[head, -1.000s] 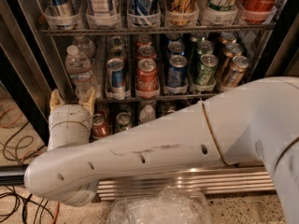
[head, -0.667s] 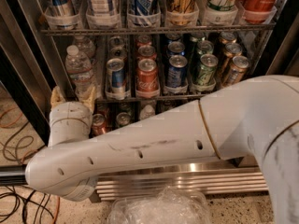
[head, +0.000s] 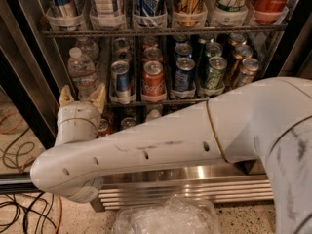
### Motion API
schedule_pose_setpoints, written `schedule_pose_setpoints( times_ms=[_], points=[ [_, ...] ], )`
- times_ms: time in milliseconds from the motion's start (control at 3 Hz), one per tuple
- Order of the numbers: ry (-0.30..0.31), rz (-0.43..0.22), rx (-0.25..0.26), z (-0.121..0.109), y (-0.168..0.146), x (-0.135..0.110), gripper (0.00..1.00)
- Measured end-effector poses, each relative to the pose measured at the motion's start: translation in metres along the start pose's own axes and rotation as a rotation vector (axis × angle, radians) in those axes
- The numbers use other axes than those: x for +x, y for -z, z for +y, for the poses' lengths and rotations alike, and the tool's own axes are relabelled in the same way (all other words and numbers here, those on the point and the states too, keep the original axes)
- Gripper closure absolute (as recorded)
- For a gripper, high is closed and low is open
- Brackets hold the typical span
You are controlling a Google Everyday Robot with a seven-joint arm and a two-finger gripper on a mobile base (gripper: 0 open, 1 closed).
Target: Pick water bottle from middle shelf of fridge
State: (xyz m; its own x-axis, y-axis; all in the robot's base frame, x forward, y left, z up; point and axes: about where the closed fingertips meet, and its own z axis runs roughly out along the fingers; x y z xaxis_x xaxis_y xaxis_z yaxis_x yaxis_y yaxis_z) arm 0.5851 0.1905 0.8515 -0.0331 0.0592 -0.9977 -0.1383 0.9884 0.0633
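Your gripper (head: 83,97) has crept slightly up and to the right over the last second. Its tan fingertips (head: 100,95) are spread apart with nothing between them, just below and nearer than the water bottle (head: 81,71). That bottle stands upright at the left end of the middle shelf (head: 161,102) of the fridge (head: 195,177), and a second clear bottle (head: 89,47) stands farther back. You look to be lining up, not gripping yet, and the claw needs to rise and reach farther in. Right of the water bottle, clear lane trays (head: 122,97) hold rows of short cans: a blue can (head: 120,77), a red cola can (head: 153,76) and a green can (head: 213,71). The upper rack's trays (head: 148,19) hold tall cans.
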Motion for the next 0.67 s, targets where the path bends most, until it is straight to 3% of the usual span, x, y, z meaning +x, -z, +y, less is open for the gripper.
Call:
schedule_pose_setpoints(
  times_ms=[667],
  points=[
    [-0.003, -0.004, -0.005, 0.002, -0.021, 0.000, 0.34]
  ],
)
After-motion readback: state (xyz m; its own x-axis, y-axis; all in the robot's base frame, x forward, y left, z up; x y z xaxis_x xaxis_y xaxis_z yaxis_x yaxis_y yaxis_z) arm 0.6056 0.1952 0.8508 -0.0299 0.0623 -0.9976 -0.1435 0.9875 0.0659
